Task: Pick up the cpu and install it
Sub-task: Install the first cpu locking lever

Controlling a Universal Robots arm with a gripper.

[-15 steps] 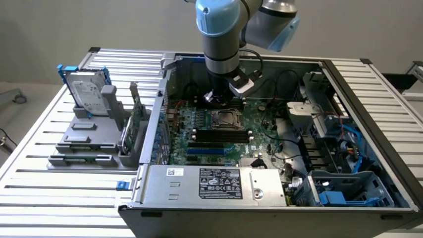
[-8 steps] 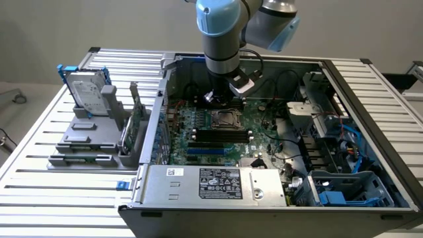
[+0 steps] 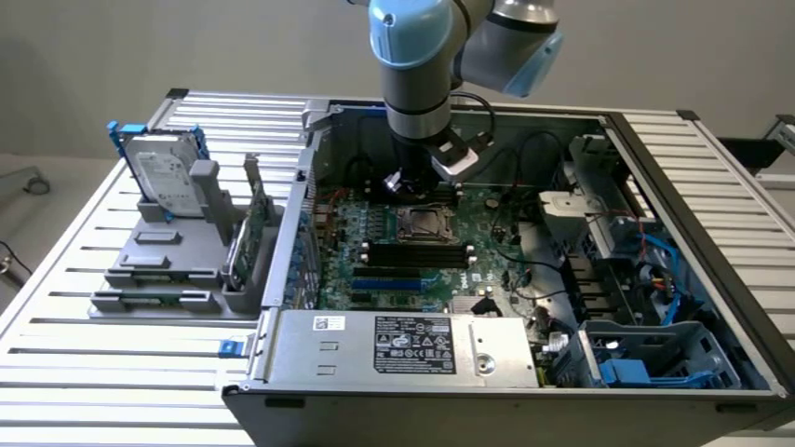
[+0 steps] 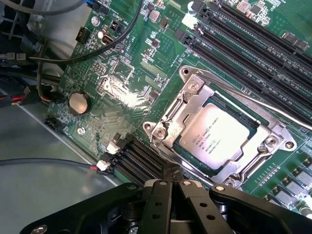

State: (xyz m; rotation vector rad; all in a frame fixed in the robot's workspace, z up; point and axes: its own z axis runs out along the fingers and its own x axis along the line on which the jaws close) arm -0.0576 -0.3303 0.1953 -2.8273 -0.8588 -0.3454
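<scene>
**Gripper (image 4: 170,171) hovering beside the seated cpu (image 4: 213,136)**

Black gripper links are sitting nearest the lens, with the fingers pressed together and grasping nothing. The cpu is lying flat inside the socket frame (image 4: 170,117), apparently already in place, which would explain the empty hand. Memory slots (image 4: 243,34) and a loose cable (image 4: 109,45) are crowding the frame's edges. Inside the case (image 3: 497,414), free room is lying mainly straight overhead.

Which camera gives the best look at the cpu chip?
The wrist view: the cpu sits in its socket, silver top and printing plain. In the exterior view the socket is a small square under the arm, the cpu too small to make out.
</scene>
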